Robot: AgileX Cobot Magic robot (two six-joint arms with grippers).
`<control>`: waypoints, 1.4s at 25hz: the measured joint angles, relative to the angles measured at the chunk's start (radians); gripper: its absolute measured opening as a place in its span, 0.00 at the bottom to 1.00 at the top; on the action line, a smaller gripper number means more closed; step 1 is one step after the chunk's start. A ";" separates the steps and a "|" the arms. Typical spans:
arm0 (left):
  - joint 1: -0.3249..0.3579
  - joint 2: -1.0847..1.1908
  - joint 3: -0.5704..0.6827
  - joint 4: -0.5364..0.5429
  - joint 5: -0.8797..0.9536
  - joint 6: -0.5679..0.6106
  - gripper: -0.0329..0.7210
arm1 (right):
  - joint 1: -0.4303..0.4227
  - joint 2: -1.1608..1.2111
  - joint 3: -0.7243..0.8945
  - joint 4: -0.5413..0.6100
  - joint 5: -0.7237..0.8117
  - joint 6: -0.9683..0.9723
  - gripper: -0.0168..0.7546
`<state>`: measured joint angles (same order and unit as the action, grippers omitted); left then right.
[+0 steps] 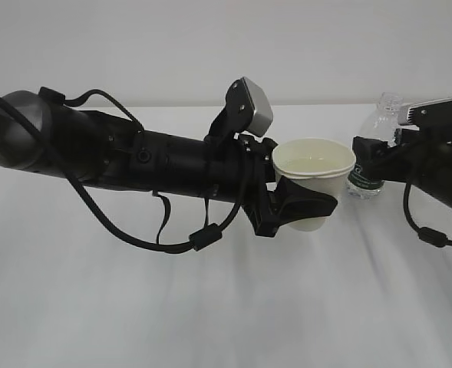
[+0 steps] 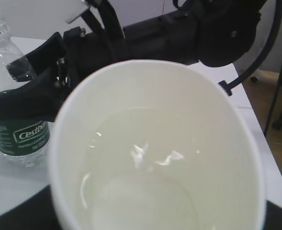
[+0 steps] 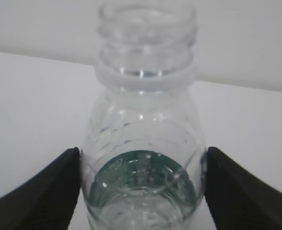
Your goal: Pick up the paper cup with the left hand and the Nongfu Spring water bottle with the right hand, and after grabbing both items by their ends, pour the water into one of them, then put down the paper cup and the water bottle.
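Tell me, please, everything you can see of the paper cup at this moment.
The paper cup is small, plain white and tapered, with a rolled rim and cream inside. It is upright, raised off the white table, gripped around its lower wall by the left tool. Clear water fills it past half way. The bottle stands beside it, apart.
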<state>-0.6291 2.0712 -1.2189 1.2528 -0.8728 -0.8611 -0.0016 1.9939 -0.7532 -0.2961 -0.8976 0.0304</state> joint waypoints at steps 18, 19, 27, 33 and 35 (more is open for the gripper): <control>0.006 0.000 0.000 -0.049 0.030 0.000 0.62 | 0.000 -0.350 0.255 0.014 0.045 0.000 0.79; 0.010 0.000 0.000 -0.055 0.032 0.000 0.62 | 0.000 -0.369 0.259 0.014 0.063 0.000 0.79; 0.074 0.000 0.000 -0.096 0.054 0.017 0.62 | 0.000 -0.536 0.267 0.013 0.210 0.000 0.79; 0.147 0.002 0.000 -0.101 0.071 0.022 0.62 | 0.000 -0.627 0.267 -0.004 0.305 0.009 0.79; 0.174 0.002 0.000 -0.101 0.075 0.022 0.62 | 0.000 -0.652 0.267 -0.016 0.331 0.024 0.79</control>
<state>-0.4546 2.0730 -1.2189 1.1518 -0.7979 -0.8391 -0.0016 1.3418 -0.4863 -0.3118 -0.5667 0.0544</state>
